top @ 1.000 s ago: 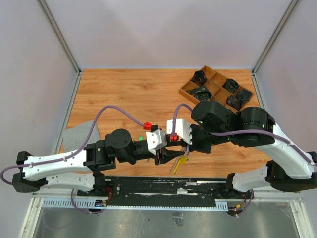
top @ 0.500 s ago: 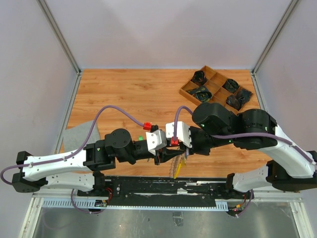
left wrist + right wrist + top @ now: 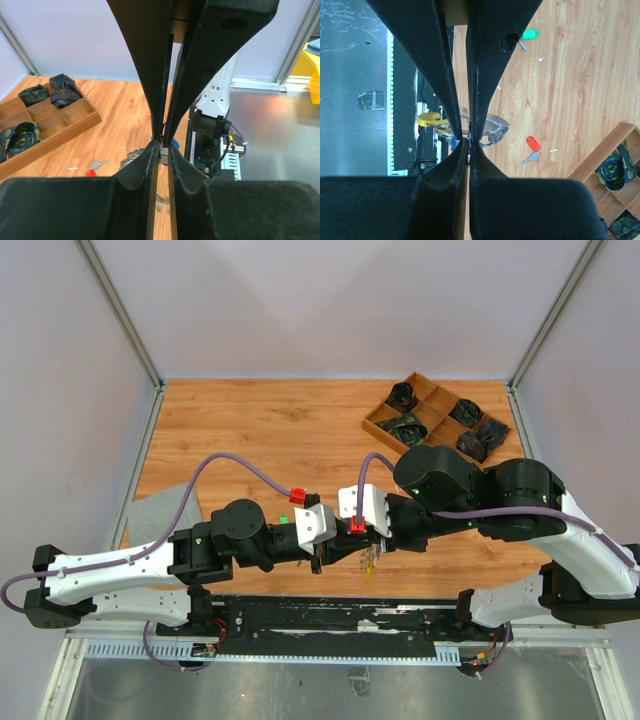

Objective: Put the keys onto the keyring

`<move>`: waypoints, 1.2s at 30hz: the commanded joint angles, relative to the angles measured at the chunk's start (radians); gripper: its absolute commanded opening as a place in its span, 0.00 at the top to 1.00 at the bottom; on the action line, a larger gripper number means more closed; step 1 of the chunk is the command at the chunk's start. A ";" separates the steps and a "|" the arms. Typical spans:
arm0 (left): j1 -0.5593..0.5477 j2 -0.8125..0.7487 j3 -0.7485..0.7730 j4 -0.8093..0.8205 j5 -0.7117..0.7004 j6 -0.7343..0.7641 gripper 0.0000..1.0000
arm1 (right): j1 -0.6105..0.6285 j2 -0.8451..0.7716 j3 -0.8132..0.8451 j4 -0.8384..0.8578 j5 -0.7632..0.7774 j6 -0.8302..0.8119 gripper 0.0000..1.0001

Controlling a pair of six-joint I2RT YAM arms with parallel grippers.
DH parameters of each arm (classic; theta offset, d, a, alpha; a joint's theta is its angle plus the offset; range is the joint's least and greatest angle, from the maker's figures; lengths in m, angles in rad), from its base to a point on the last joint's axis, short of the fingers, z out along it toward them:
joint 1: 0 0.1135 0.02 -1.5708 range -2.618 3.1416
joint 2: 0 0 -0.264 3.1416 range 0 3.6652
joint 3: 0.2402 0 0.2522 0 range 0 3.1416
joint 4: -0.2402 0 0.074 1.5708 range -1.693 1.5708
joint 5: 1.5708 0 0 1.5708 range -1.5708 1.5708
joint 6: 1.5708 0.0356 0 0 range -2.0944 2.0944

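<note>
My right gripper (image 3: pixel 368 546) is shut on the silvery keyring (image 3: pixel 492 131), held high above the table's near edge. The ring's yellow curved piece (image 3: pixel 370 562) hangs beside it. My left gripper (image 3: pixel 327 556) meets it tip to tip. Its jaws stand a narrow slit apart, pinching a small silver bit with a blue head (image 3: pixel 164 150), one of the keys, at the ring. How that key sits on the ring is hidden by the fingers. A red-tagged key (image 3: pixel 533 144) and a green-tagged key (image 3: pixel 530 34) lie loose on the wood.
A wooden compartment tray (image 3: pixel 375 425) with dark bundles stands at the back right. A grey cloth (image 3: pixel 160 515) lies at the left edge. The black rail with the arm bases (image 3: pixel 300 615) runs right below both grippers.
My left gripper's jaws have narrowed from partly open to a thin slit round the piece at the right gripper's tips. The ring's yellow piece has drawn in under the grippers.
</note>
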 commanded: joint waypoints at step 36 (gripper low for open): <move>0.004 -0.008 0.038 0.027 -0.107 0.004 1.00 | 0.057 -0.040 0.041 0.078 0.092 -0.001 0.78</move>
